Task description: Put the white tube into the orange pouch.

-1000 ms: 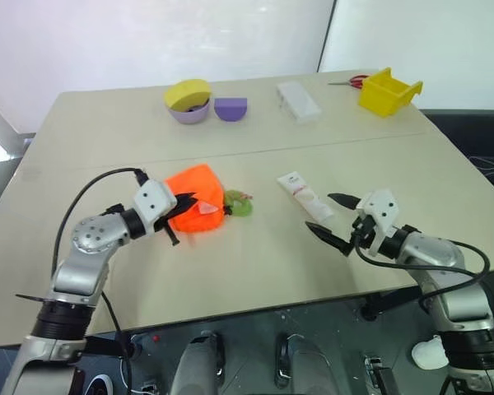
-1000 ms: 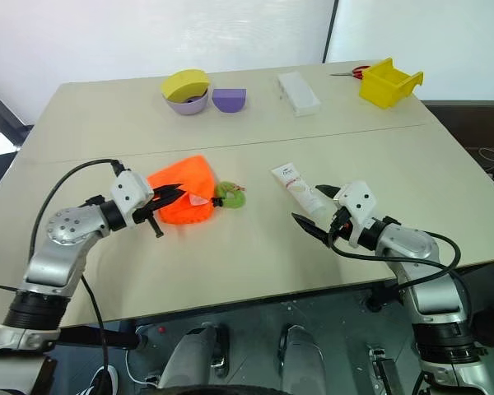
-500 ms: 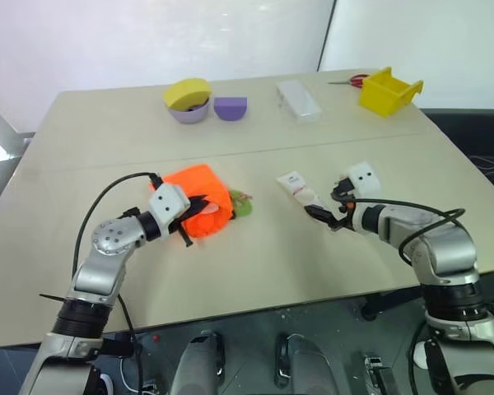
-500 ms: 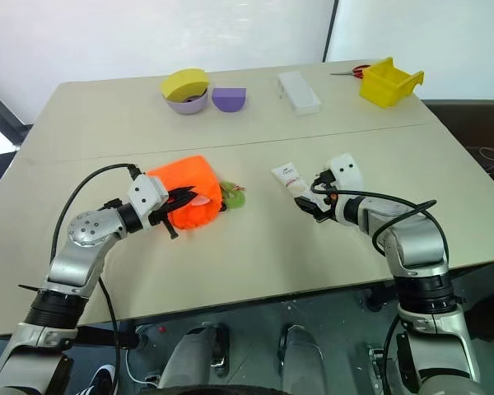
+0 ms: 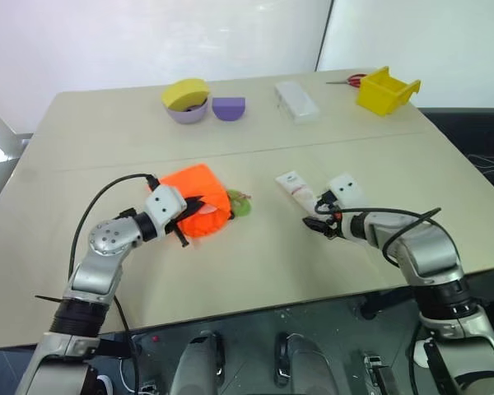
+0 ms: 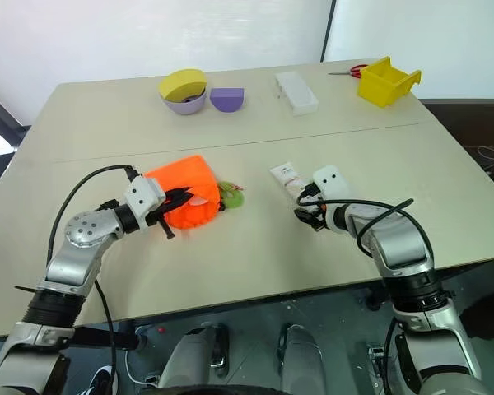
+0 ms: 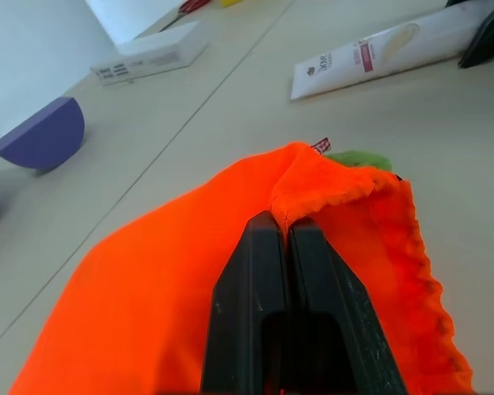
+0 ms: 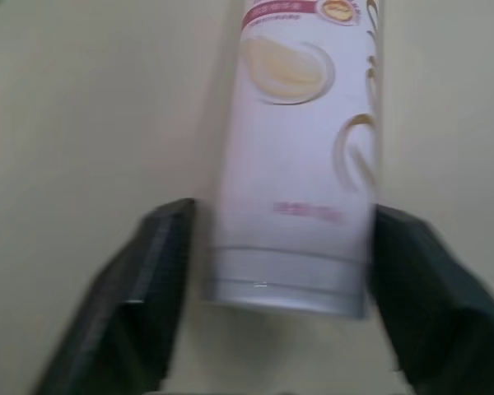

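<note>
Small white plastic squeeze tube (image 8: 300, 148), pink and gold print, flat crimped end, lies flat on the beige table (image 5: 255, 271), right of centre in the left eye view. Right gripper (image 8: 272, 288): fingers (image 8: 148, 288) part-open, straddling the tube's cap end, narrow gaps either side. Left gripper (image 7: 284, 247): clamped on the rim of the bright orange fabric pouch (image 7: 165, 280), left of centre.

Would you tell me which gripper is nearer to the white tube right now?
The right gripper: its fingers straddle the capped end of the tube, which lies on the table. The left gripper is off to the tube's left, pinching the orange pouch.
</note>
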Motion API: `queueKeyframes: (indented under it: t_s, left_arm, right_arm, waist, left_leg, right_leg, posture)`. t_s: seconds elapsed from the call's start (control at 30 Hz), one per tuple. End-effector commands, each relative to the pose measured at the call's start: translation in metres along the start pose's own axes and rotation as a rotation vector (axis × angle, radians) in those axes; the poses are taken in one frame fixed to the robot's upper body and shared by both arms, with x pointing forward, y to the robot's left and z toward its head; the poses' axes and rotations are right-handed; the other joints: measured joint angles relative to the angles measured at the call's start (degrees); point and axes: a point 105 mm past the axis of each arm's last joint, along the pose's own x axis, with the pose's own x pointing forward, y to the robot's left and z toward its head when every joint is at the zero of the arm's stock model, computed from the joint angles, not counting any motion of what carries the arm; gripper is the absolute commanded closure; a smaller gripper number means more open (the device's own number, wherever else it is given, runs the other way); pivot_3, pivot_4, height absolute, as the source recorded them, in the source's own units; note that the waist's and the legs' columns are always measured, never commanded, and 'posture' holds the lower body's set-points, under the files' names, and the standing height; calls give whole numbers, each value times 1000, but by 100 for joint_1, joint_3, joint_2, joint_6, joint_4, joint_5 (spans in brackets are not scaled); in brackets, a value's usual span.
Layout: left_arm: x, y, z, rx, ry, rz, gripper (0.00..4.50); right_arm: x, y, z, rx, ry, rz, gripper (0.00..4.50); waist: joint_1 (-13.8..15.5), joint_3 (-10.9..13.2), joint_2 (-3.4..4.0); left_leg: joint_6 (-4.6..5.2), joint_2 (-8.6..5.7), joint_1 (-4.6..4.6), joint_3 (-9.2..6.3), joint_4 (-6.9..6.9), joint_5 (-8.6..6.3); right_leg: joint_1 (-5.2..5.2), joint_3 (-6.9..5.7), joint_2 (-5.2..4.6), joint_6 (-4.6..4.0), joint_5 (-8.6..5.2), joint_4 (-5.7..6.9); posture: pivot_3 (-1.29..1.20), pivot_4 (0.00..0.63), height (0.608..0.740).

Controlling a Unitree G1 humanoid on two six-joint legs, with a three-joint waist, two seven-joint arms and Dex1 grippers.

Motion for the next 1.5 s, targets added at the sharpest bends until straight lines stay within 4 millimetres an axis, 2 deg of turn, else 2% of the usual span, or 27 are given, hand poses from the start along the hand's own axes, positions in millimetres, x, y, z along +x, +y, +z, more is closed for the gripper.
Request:
queueKeyframes:
  t_s: [0.03,0.17,0.23,0.27,0.37,0.47,0.6,0.7,0.9,0.97,1.07,1.3,1.4,1.5]
  left_arm:
    - [-2,8,9,37,-28,19,4500]
    - [-3,8,8,29,-22,21,4500]
    - [-3,7,7,-1,-22,24,4500]
    - [-4,8,7,-3,-21,24,4500]
    - [-6,12,7,-16,-15,33,4500]
    - [-6,16,9,-18,-18,34,4500]
    - [-3,18,19,-65,-48,25,4500]
    - [-3,16,24,-75,-57,7,4500]
    - [-7,12,27,-86,-48,-9,4500]
    - [-8,5,27,-82,-37,-38,4500]
    - [-9,-1,27,-84,-28,-60,4500]
    - [-3,-11,35,-90,-49,-77,4500]
    - [-3,-12,33,-100,-43,-81,4500]
    - [-3,-14,33,-107,-42,-84,4500]
  right_arm:
    - [-2,-6,6,-29,-29,-40,2679]
    - [-16,0,22,-78,-132,26,2679]
    - [-37,24,33,-135,-236,202,2679]
    - [-50,43,35,-170,-272,322,2679]
    - [-71,85,30,-202,-266,559,2679]
    - [-66,105,25,-230,-232,606,2679]
    - [-44,122,20,-268,-204,612,2679]
    - [-29,128,17,-302,-188,604,2679]
    - [-14,127,38,-249,-259,570,2679]
    - [-11,128,46,-229,-296,567,2679]
    - [-7,134,49,-251,-301,579,2679]
    - [29,147,77,-256,-331,471,2679]
    - [35,155,88,-240,-354,462,2679]
    - [41,159,90,-256,-345,454,2679]
  waist:
    - [2,0,0]
    - [6,0,0]
    - [16,1,1]
    - [13,1,1]
    - [-13,1,0]
    - [-29,1,-1]
    - [-9,1,-2]
    - [-9,2,-1]
    - [0,1,-2]
    - [2,1,-2]
    - [0,2,-2]
    - [-18,2,-1]
    - [-5,2,-1]
    - [-9,2,-1]
  left_leg:
    - [0,0,0,0,0,0]
    - [0,0,0,-1,0,0]
    - [0,0,-3,-1,-1,0]
    - [0,-1,-6,-2,-2,0]
    - [1,-1,-7,-4,-11,0]
    - [0,2,0,-10,-10,-1]
    - [-19,4,0,-12,-8,-12]
    - [-19,6,-4,-10,-6,-12]
    - [-6,1,-7,-3,0,-4]
    - [-1,1,-7,-4,-12,-1]
    - [-1,2,-6,-5,-16,0]
    - [-16,9,-3,-6,-7,-7]
    - [-19,14,-3,-7,-7,-6]
    - [-7,15,-4,-6,-7,3]
  right_leg:
    - [0,0,0,0,0,0]
    - [0,0,0,0,0,0]
    - [-2,0,0,1,-1,-2]
    - [-3,-1,0,2,-2,-3]
    - [-4,0,0,11,-7,-7]
    - [-2,0,5,10,-8,-5]
    - [0,-1,5,-4,0,-19]
    - [0,-1,3,-6,2,-28]
    - [-4,0,2,-5,4,-14]
    - [-8,-1,6,-5,3,-12]
    - [-10,-2,11,-4,4,-5]
    - [-9,-1,14,-11,7,-5]
    - [-10,-1,19,-16,10,-3]
    - [-10,0,22,-16,10,-4]
  posture:
    - [0,150,740]
    - [0,150,740]
    - [0,150,740]
    - [0,150,740]
    - [0,150,740]
    - [0,150,740]
    - [0,150,740]
    - [0,150,740]
    - [0,150,740]
    - [0,150,740]
    - [0,150,740]
    - [0,150,740]
    - [0,150,740]
    - [0,150,740]
